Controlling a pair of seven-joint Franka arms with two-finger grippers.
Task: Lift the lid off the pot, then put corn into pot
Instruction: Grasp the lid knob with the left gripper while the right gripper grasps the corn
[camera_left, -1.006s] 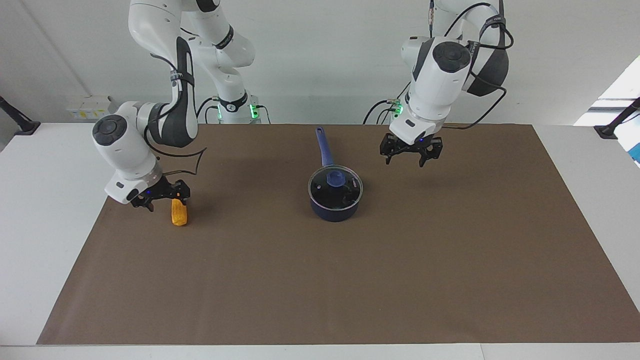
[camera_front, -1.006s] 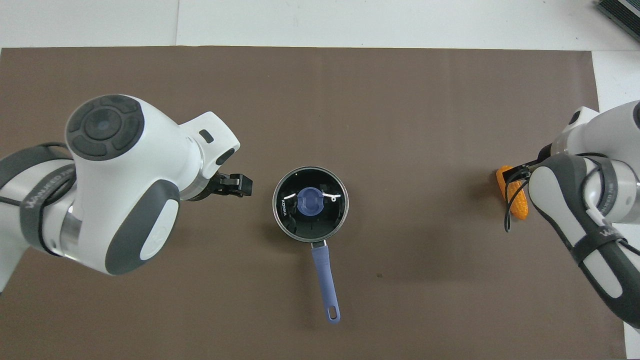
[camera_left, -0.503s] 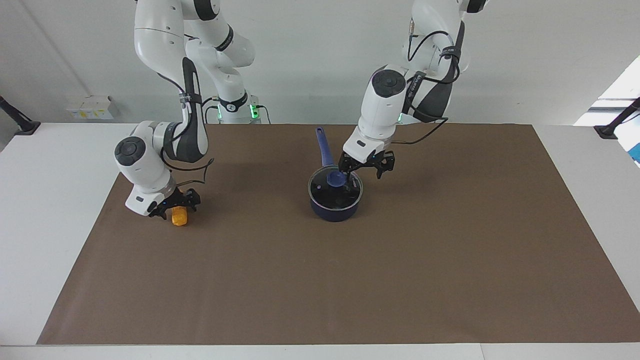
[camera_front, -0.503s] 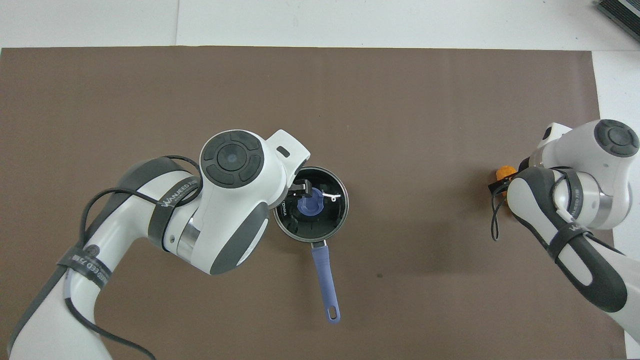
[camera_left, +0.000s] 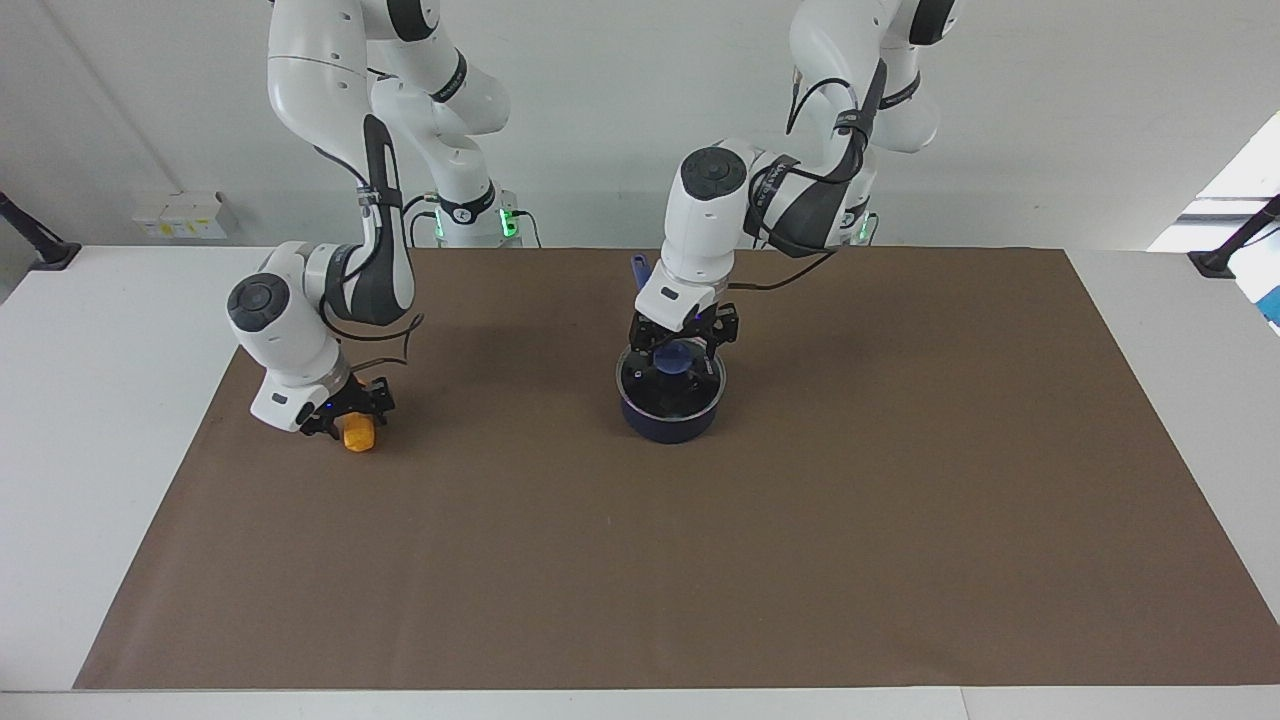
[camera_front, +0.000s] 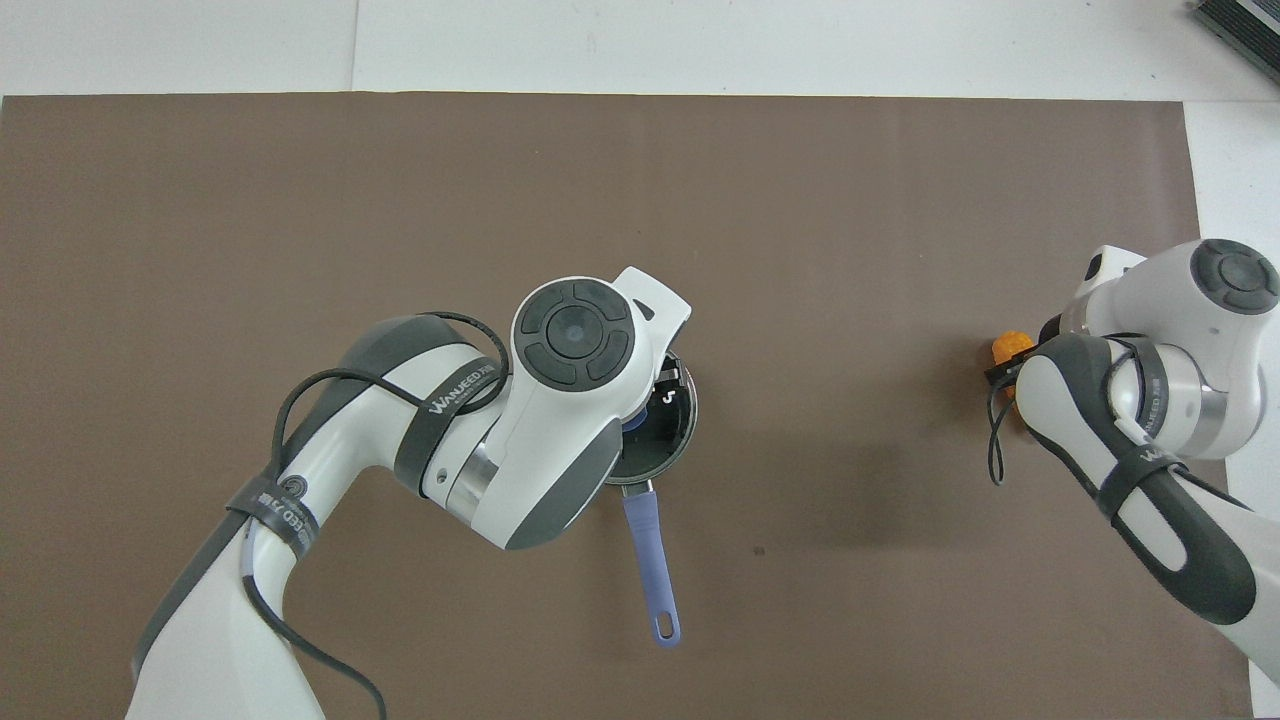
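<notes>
The pot (camera_left: 671, 410) is parked around the middle of the brown mat (camera_left: 700, 560), with its long blue handle (camera_front: 651, 562) pointed toward the robots. The lid (camera_left: 648, 385) is seated on the pot, so nothing's been lifted off. The left gripper (camera_left: 683, 345) is set right over the lid's blue knob (camera_left: 677, 358), with one finger seen on each side of it; the knob isn't pinched, the fingers are just spread around it. In the overhead view most of the lid is covered by the left arm's wrist.

The corn (camera_left: 358, 433) is found lying on the mat toward the right arm's end of the table, well apart from the pot. The right gripper (camera_left: 350, 412) is lowered onto it, and only the cob's lower end is seen poking out under the fingers. Whether it's clenched on the cob can't be told.
</notes>
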